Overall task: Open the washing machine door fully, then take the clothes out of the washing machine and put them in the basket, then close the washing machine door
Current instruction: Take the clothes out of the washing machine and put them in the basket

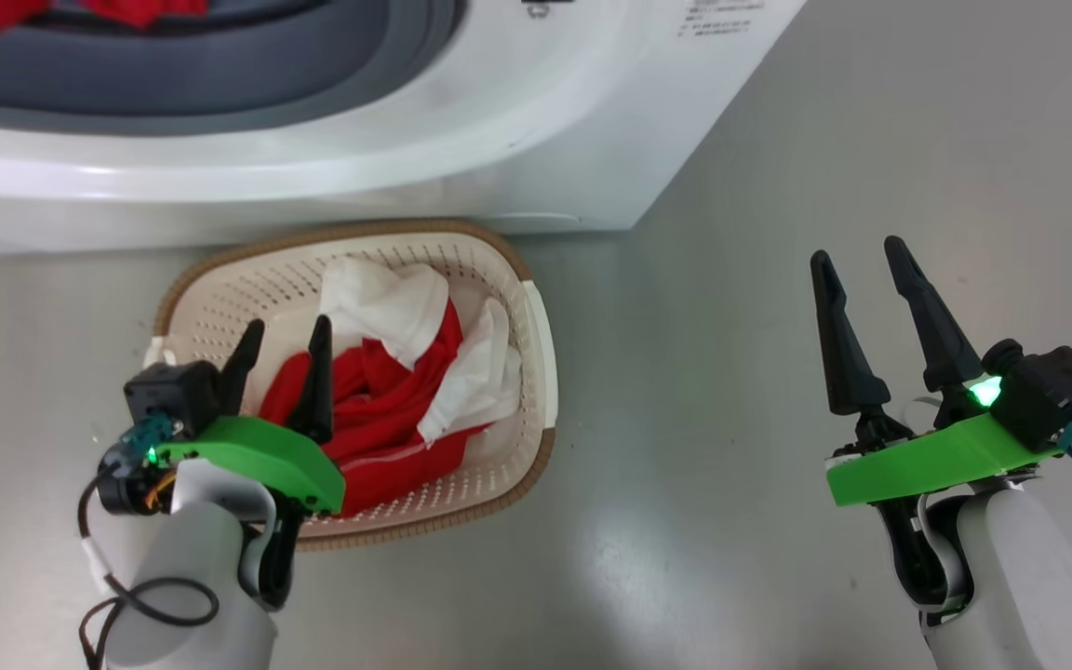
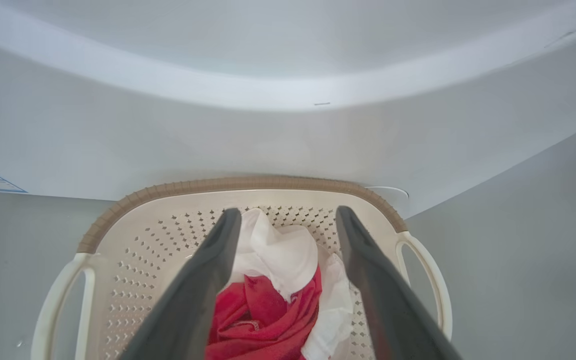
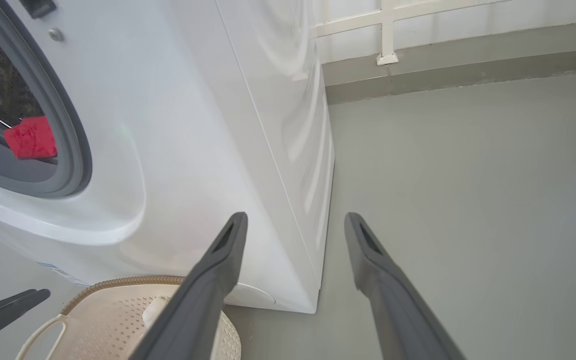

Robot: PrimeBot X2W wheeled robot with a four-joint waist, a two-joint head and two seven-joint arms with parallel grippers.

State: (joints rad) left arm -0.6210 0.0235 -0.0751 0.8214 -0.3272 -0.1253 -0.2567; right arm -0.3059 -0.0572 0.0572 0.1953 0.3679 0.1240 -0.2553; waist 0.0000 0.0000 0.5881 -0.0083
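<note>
Now the left gripper (image 1: 287, 324) hung over the basket (image 1: 247, 247) with its two dark fingers (image 2: 203, 280) spread wide apart, and it had nothing in them. In the head view it was down at about 8 o'clock. The right gripper (image 1: 857, 249) was over at 4 o'clock, above the grey floor (image 1: 731, 391). Its fingers were wide apart too, with nothing in them.

Some of the clothes (image 1: 387, 400) lay in the basket, a red and white heap bunched toward its 3 o'clock side. The basket sat on the floor, just beside the front of the washing machine (image 1: 499, 140), which was at 12 o'clock. More red cloth (image 3: 30, 137) lay in the mouth of the machine at 11 o'clock, just inside the grey rubber ring (image 1: 220, 84).

I think the job was part way done, because red cloth was waiting in the machine and the door had to be shut last of all.

The clothes looked soft, light and floppy. They would not break, and they would not slip much. But they would bend, hang down and drag, and a loose bit could catch on the rubber ring. A good place to grab would be a thick fold or bunch near the middle of the red cloth, not a thin edge, so the whole piece comes up together.
</note>
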